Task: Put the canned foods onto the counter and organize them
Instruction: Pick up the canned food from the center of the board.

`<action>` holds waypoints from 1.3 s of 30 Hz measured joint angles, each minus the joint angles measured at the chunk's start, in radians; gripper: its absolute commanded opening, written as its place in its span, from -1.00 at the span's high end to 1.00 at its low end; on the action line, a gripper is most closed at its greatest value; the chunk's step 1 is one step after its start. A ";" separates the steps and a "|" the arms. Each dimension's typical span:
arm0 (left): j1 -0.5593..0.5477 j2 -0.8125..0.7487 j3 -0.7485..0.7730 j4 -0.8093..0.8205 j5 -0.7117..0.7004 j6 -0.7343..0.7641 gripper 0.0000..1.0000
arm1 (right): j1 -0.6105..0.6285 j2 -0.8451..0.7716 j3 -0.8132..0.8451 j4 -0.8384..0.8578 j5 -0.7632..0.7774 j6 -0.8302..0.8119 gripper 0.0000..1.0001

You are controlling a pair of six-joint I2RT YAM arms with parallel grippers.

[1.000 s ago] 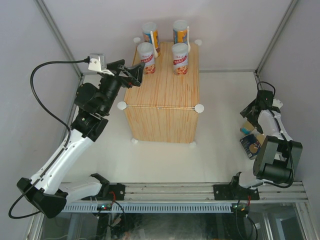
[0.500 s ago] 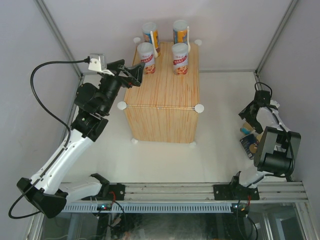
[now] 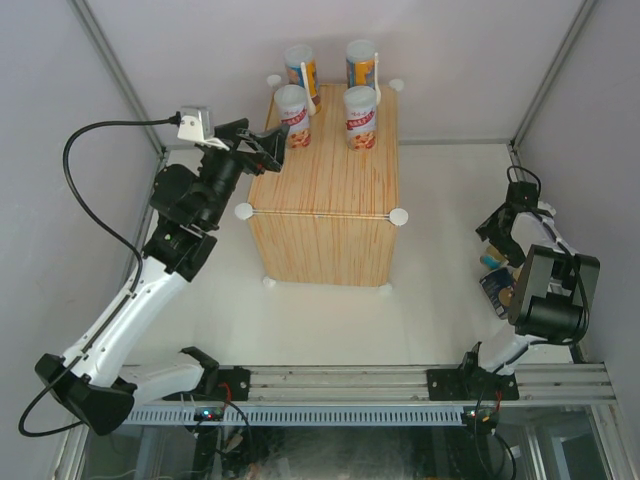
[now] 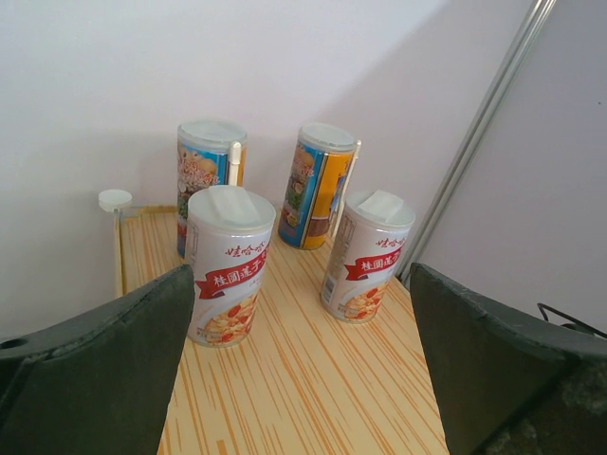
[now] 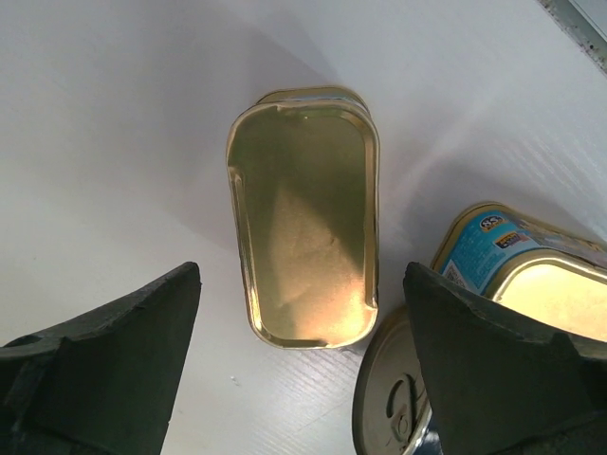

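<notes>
Standing on the counter (image 3: pixel 325 190) are four cans: two tall blue-orange cylinders (image 3: pixel 301 68) at its far edge and two short white-red cans (image 3: pixel 361 115) just nearer. The left gripper (image 4: pixel 302 275), jaws wide and empty, hovers over the counter's left side. The right gripper (image 5: pixel 302 273), jaws wide, hangs over a flat gold tin (image 5: pixel 303 251) well right of the counter, beside a second tin (image 5: pixel 517 275) and a pull-tab can (image 5: pixel 389 398).

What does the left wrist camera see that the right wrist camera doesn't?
Only the left wrist view: four cans standing on the wooden counter, two tall blue-orange cans behind two white-red cans. Only the right wrist view: a flat gold tin, a blue-gold tin and a pull-tab can on the white table. Both: that arm's own dark fingers spread open, the left gripper and the right gripper, holding nothing.
</notes>
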 measured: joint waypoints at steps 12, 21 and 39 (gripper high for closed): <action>0.005 0.010 0.000 0.000 0.000 0.000 -0.96 | 0.000 0.016 0.000 0.017 -0.021 0.000 -0.44; 0.006 0.010 0.000 0.000 0.000 0.000 -0.96 | 0.000 0.018 0.000 0.017 -0.037 0.000 -0.18; 0.006 0.010 0.000 0.000 0.000 0.000 -0.96 | 0.000 0.018 0.000 0.020 -0.061 -0.001 1.00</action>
